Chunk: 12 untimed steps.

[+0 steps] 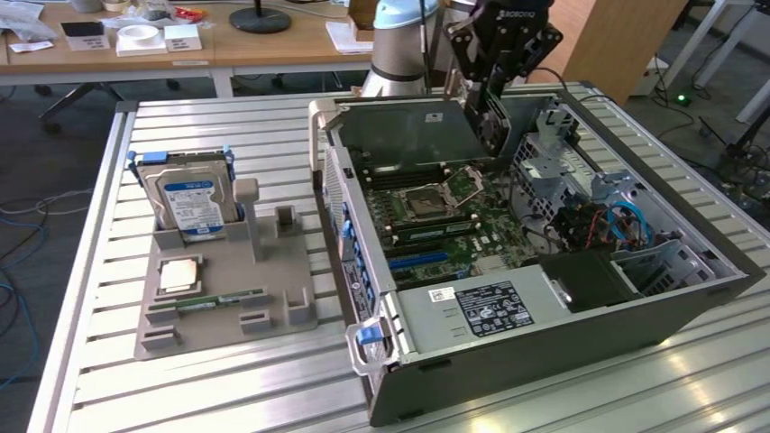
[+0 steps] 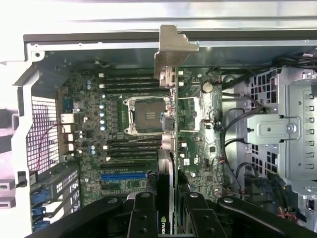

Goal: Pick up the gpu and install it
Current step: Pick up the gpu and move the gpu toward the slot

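- The gripper (image 2: 171,206) is clasping the gpu (image 2: 167,168) edge-on between its jaws;
- the card is hanging over the open case (image 1: 542,352), its metal bracket (image 2: 174,49) at the end farthest from the fingers;
- beyond, the motherboard (image 2: 198,124) is showing a blue slot (image 2: 124,175) off to one side; by my judgement, the card is needing its edge squared to its slot, staying untilted and clear of the cables (image 2: 237,124).

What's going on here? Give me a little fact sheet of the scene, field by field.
gripper: shut on the gpu
gpu: held edge-on over the motherboard
computer case: lying open on the table
grey tray: on the exterior view's left of the case
hard drive: upright in the tray
memory stick: on its long edge in the tray
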### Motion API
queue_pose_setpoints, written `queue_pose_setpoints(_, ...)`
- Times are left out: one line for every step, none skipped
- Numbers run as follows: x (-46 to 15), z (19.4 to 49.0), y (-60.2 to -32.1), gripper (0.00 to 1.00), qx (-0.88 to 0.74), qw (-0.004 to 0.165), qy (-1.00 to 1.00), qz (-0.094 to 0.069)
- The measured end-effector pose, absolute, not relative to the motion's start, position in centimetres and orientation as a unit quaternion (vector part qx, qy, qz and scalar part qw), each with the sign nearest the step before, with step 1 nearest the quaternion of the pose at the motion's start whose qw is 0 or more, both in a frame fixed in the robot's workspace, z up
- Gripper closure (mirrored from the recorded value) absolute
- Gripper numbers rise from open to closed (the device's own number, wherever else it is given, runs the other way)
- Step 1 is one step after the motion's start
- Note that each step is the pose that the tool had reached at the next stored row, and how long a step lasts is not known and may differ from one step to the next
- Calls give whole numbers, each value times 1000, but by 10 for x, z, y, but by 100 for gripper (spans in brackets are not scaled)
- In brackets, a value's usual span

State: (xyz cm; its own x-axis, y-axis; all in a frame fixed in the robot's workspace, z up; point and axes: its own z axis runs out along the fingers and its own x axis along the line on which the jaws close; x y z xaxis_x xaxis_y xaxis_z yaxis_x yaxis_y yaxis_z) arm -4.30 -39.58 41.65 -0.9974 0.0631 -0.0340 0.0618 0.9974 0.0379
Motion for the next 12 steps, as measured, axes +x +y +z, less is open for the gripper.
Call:
queue_pose_setpoints(-41,417,-396,74,31,18,999,18)
queue_pose_setpoints(-39,417,-396,74,31,18,999,18)
queue_pose_setpoints(-37,417,-395,74,31,18,999,18)
queue_pose_setpoints(-35,417,-395,74,31,18,999,18)
queue_pose_setpoints(-33,417,-395,74,31,18,999,18)
queue_pose_setpoints(-30,417,-395,74,31,18,999,18)
queue_pose_setpoints(-28,417,-395,74,31,18,999,18)
queue_pose_setpoints(-26,417,-395,74,31,18,999,18)
queue_pose_setpoints(-23,417,-395,74,31,18,999,18)
queue_pose_setpoints(-21,417,-395,74,31,18,999,18)
queue_pose_setpoints(-18,417,-395,74,31,18,999,18)
queue_pose_setpoints(-16,417,-395,74,31,18,999,18)
